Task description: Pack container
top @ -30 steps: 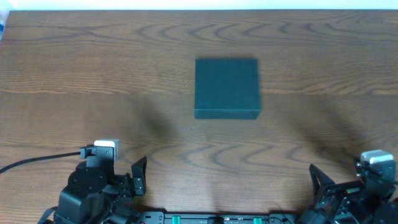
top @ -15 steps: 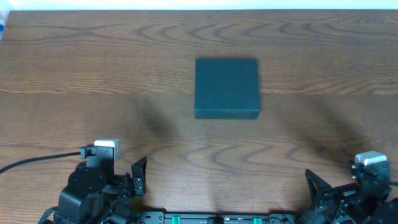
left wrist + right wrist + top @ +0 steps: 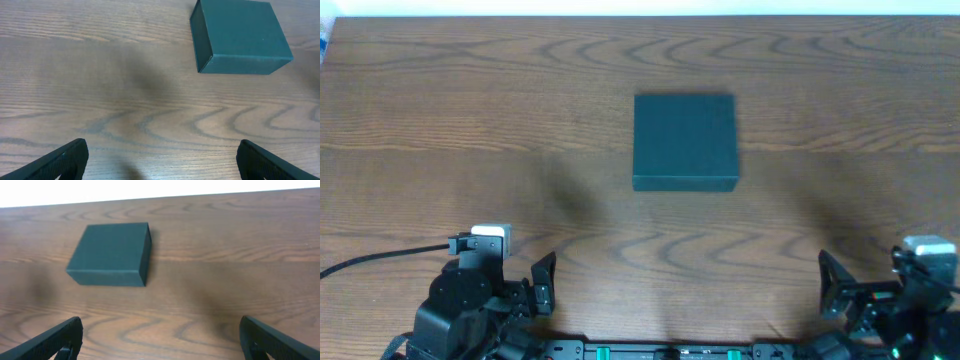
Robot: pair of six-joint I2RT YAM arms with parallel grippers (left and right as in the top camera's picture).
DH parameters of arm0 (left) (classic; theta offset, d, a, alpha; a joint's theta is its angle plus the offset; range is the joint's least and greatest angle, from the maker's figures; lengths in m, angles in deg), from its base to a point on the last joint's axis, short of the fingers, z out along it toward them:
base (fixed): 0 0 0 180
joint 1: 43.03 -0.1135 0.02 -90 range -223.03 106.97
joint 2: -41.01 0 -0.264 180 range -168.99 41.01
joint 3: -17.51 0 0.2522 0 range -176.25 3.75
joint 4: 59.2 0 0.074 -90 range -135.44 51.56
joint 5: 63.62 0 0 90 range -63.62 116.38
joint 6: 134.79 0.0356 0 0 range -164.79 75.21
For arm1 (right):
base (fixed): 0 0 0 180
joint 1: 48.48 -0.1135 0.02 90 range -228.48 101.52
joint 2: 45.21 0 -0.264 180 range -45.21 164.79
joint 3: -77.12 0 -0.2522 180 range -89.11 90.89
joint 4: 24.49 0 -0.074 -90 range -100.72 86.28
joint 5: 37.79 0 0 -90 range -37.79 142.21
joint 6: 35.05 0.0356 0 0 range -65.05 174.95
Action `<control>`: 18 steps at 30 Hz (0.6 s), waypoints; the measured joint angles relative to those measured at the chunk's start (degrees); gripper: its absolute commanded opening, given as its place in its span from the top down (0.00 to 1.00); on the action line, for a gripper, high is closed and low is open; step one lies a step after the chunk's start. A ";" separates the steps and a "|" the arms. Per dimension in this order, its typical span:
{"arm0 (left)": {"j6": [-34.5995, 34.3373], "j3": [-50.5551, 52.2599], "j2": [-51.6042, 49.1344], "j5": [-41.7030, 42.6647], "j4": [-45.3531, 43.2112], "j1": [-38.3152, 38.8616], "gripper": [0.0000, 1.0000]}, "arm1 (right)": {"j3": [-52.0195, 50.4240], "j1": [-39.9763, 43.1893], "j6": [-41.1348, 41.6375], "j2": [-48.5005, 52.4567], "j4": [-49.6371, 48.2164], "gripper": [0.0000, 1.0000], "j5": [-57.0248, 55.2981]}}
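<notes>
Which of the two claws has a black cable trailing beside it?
The left gripper: a black cable runs leftward from it; the right gripper shows none.

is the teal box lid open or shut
Shut. The container has a flat, flush top in every view; no interior shows.

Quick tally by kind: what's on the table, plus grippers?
Dark teal-green matte square box, lid shut: 1
Black two-finger grippers, both open: 2 (left gripper, right gripper)
Total: 3
</notes>
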 measured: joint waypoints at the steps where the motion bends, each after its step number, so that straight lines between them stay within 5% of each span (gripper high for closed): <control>1: 0.00 0.00 0.00 0.00 0.00 0.00 0.05 | -1.05 3.34 -2.40 -0.17 -0.61 0.01 2.32; 7: 0.00 0.00 0.00 0.00 -0.02 0.00 0.05 | -8.07 16.76 -9.99 -3.91 -2.58 0.01 10.12; 18: 0.00 0.00 0.00 -0.02 -0.04 0.00 0.04 | -28.44 25.38 -15.69 -10.36 -12.44 0.01 17.77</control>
